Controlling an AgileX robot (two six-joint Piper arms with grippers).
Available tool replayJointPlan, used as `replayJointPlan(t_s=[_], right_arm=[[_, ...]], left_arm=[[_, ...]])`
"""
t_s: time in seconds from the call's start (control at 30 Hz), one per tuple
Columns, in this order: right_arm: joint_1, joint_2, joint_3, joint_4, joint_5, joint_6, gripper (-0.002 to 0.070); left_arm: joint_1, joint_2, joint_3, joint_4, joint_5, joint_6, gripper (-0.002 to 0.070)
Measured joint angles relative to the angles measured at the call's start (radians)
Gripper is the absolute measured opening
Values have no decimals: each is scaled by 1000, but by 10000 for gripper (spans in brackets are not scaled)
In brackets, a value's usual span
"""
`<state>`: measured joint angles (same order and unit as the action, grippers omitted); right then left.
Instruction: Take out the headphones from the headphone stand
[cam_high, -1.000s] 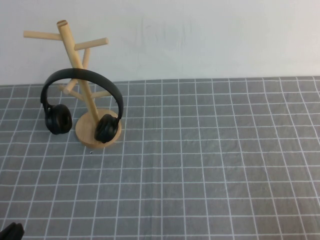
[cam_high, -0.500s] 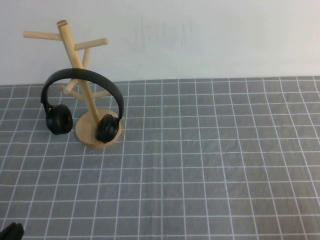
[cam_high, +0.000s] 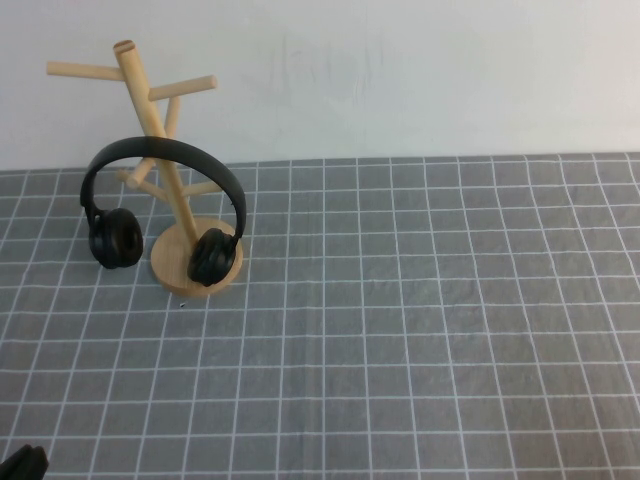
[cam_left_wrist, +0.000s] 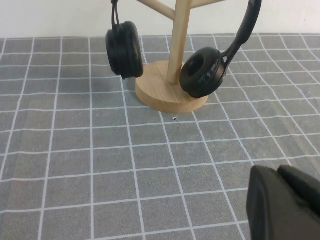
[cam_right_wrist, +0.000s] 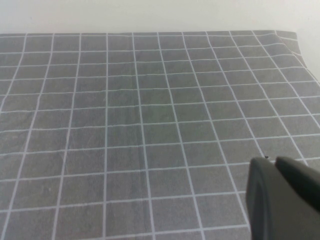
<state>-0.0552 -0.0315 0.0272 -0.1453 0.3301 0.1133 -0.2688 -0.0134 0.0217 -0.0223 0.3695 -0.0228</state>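
The black headphones (cam_high: 115, 237) hang by their headband on the light wooden headphone stand (cam_high: 138, 92) at the far left of the table. One ear cup rests against the stand's round base and the other hangs to the left of it. In the left wrist view the headphones (cam_left_wrist: 202, 71) and the stand (cam_left_wrist: 165, 97) lie well ahead of my left gripper (cam_left_wrist: 278, 171), which is shut and empty. In the high view only a corner of the left gripper (cam_high: 22, 466) shows, at the near left edge. My right gripper (cam_right_wrist: 274, 161) is shut and empty above bare cloth.
A grey cloth with a white grid (cam_high: 400, 320) covers the table, and a white wall stands behind it. The cloth's far right edge (cam_right_wrist: 290, 37) shows in the right wrist view. A tiny dark speck (cam_left_wrist: 174, 118) lies in front of the stand's base.
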Motion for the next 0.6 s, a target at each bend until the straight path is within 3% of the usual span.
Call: replayJointPlan(t_s=[0.3,0.4,0.6], right_arm=[[0,0,0,0,0,0,-6],[0,0,0,0,0,0,-6],[0,0,0,0,0,0,-6]], left_arm=[[0,0,4,0,-56,0,-3],[0,0,4,0,-194,0,-3],[0,0,6,0,-632,0,-3]])
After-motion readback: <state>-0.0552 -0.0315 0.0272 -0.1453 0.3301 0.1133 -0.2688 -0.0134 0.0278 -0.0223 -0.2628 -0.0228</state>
